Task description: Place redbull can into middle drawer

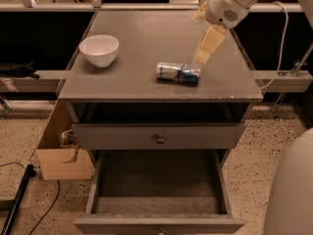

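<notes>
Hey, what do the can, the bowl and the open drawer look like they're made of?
The can, lying on the cabinet top: thin metal, judging by its shiny silver-and-blue skin. The bowl: smooth glossy white, probably glazed ceramic, possibly plastic. The open drawer: matt grey boards, likely painted wood. The pincer, cream and probably plastic, hangs close by the can's right end.

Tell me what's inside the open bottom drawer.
The middle drawer shows only bare floor; its rear lies hidden under the drawer above. The redbull can lies on the cabinet top, the pincer near it.
</notes>
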